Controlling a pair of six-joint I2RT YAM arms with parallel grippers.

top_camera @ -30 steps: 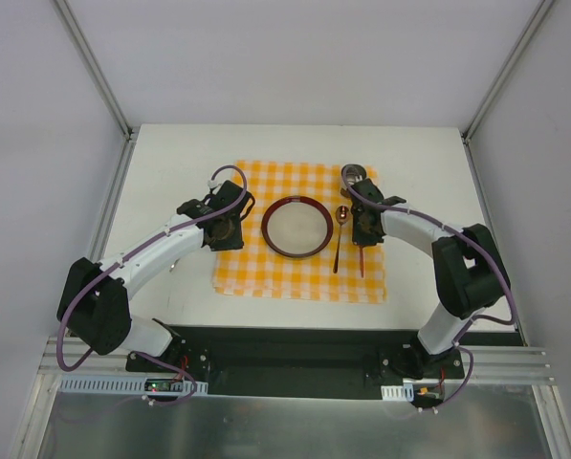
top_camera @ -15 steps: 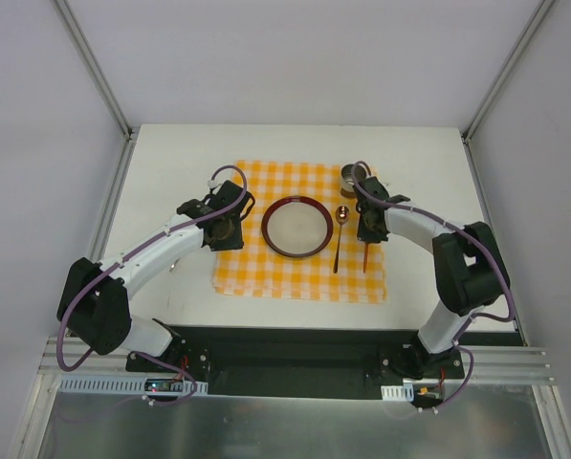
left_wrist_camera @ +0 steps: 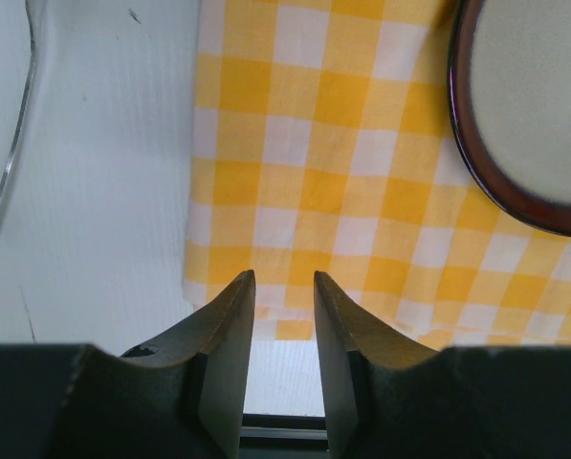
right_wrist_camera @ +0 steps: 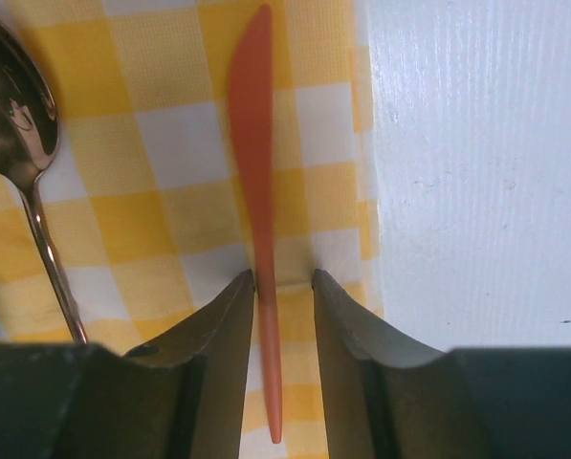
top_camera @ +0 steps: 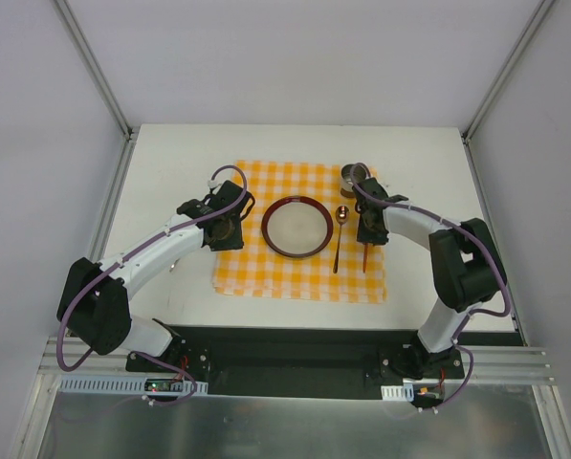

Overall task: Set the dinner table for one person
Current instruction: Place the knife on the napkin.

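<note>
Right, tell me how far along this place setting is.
Done: the cloth lies on the table, with plate, spoon, knife and cup on it. In hand: the right gripper stands open, fingers either side of the knife lying flat. Left: a metal utensil, probably a fork, lies on bare table off the cloth; the left gripper hovers open and empty nearby.

White dinner table (top_camera: 170, 163) bears checkered cloth (top_camera: 256, 274) (metal utensil (left_wrist_camera: 12, 143) alongside)
</note>
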